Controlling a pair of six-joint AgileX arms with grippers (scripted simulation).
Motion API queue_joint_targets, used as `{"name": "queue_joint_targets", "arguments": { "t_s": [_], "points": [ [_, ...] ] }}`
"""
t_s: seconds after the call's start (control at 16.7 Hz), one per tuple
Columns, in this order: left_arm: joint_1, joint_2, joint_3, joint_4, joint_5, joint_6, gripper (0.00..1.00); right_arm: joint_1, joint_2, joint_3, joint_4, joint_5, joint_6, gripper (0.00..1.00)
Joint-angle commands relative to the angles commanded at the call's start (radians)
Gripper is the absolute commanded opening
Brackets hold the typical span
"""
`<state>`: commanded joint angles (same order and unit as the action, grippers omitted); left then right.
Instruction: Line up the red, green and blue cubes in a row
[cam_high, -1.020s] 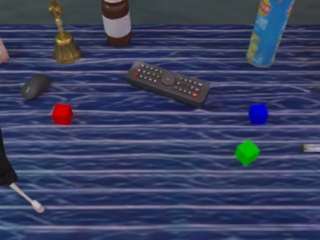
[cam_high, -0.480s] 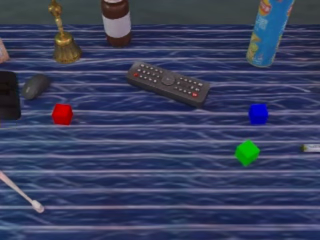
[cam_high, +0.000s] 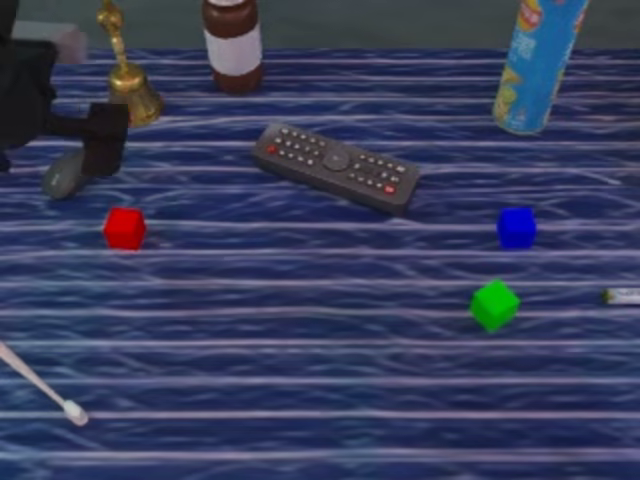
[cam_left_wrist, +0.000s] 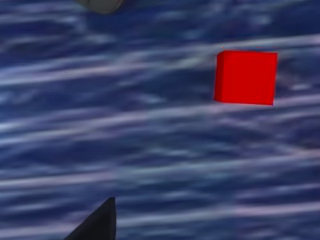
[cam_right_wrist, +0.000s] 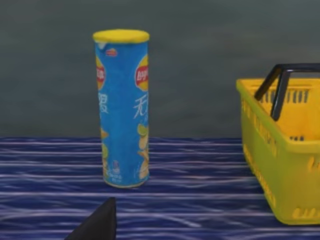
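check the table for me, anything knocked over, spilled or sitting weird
Nothing stands out. The bell, brown bottle and chip can stand upright, and the remote lies flat. The red cube, blue cube and green cube rest apart, unstacked.

Shiny brass-like bell — matt red cube — rippled cloth-like table.

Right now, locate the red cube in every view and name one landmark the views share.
Top view: the red cube sits at the table's left side, in front of the grey mouse.
Left wrist view: red cube lies alone on the blue cloth.
Right wrist view: not in it.
Shared landmark: the grey mouse, cut by the left wrist picture's edge.
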<state>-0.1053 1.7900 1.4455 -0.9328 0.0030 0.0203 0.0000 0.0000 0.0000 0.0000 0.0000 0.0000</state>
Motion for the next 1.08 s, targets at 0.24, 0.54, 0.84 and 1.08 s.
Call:
{"name": "queue_joint_targets", "arguments": {
  "t_s": [0.24,0.54,0.84,1.08],
  "points": [
    [-0.017,0.29,0.256,-0.154,0.0,0.003,1.0,0.0,0.0,0.0,0.0,0.0,0.0,1.0],
    [-0.028,0.482,0.44,-0.247,0.001,0.004,1.0,0.0,0.0,0.0,0.0,0.0,0.0,1.0],
    [-0.028,0.491,0.449,-0.251,0.001,0.004,1.0,0.0,0.0,0.0,0.0,0.0,0.0,1.0],
    [-0.026,0.504,0.417,-0.209,0.001,0.007,1.0,0.0,0.0,0.0,0.0,0.0,0.0,1.0]
  ]
}}
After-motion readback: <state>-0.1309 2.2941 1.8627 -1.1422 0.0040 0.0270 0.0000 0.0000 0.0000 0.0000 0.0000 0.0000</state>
